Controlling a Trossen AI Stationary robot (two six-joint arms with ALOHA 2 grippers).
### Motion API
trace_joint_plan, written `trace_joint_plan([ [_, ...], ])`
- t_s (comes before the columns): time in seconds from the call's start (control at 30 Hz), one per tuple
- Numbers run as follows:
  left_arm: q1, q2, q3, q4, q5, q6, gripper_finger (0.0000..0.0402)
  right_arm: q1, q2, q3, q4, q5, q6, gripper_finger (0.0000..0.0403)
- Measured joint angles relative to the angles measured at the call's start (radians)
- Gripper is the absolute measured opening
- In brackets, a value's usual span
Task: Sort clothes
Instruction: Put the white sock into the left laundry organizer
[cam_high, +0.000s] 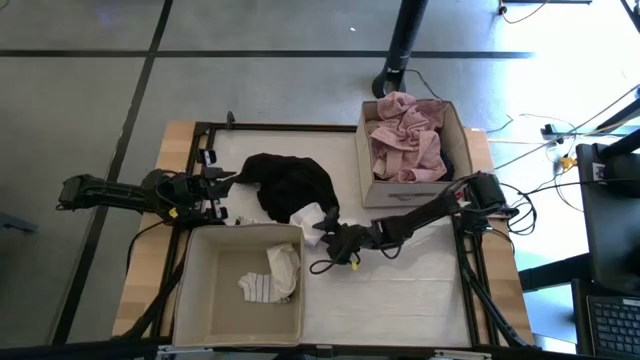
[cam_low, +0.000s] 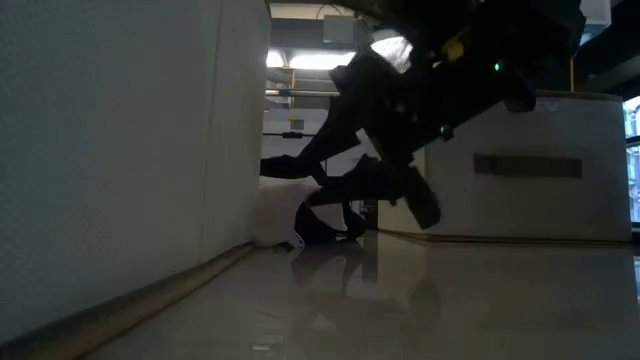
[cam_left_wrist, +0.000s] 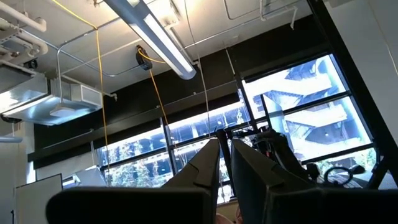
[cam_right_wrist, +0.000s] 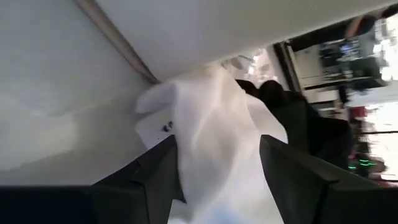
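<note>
Nearest me on the table (cam_high: 400, 290) is the beige fabric box (cam_high: 240, 285), square and open-topped, with a small white and striped piece (cam_high: 270, 280) lying crumpled toward its right side. Just past that box's far right corner, the right gripper (cam_high: 322, 232) reaches in low from the right, its dark fingers (cam_right_wrist: 298, 168) spread wide on either side of a white cloth (cam_right_wrist: 217, 143) — the fabric bulges up between them and lies right against the box wall. In the high view that same white cloth (cam_high: 308, 215) shows as a pale patch at the edge of the black garment (cam_high: 290, 185), touching it. The black garment is heaped on the table between the two arms, its dark folds spreading back from the box toward the far rail.

To the left, the left gripper (cam_high: 225, 185) sits at the black garment's left edge, tilted upward — its fingers (cam_left_wrist: 214, 168) are drawn nearly together with only a thin gap, and nothing can be seen between them; its wrist view points up at ceiling lights and windows.

Farther back on the right stands a second beige box (cam_high: 457, 125), filled with a dusty pink garment (cam_high: 405, 140) bunched in loose folds, with a sliver of dark fabric along its right wall.
</note>
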Motion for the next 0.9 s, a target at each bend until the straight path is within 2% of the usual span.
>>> trace_joint_plan([
  [0.17, 0.0, 0.0, 0.0, 0.0, 0.0, 0.0, 0.0031, -0.021, 0.056, 0.005, 0.087, 0.074, -0.073, 0.0225],
  [0.37, 0.0, 0.0, 0.0, 0.0, 0.0, 0.0, 0.0031, -0.069, 0.115, 0.047, 0.096, 0.072, -0.073, 0.0218],
  [0.5, 0.0, 0.0, 0.0, 0.0, 0.0, 0.0, 0.0031, -0.072, 0.128, 0.068, 0.093, 0.074, -0.074, 0.0165],
  [0.73, 0.0, 0.0, 0.0, 0.0, 0.0, 0.0, 0.0031, -0.062, 0.118, 0.076, 0.084, 0.075, -0.079, 0.0022],
  [0.8, 0.0, 0.0, 0.0, 0.0, 0.0, 0.0, 0.0031, -0.056, 0.107, 0.076, 0.069, 0.085, -0.079, 0.0016],
  [0.9, 0.0, 0.0, 0.0, -0.002, 0.0, -0.002, 0.0031, -0.041, 0.055, 0.076, 0.015, 0.119, -0.052, 0.0041],
])
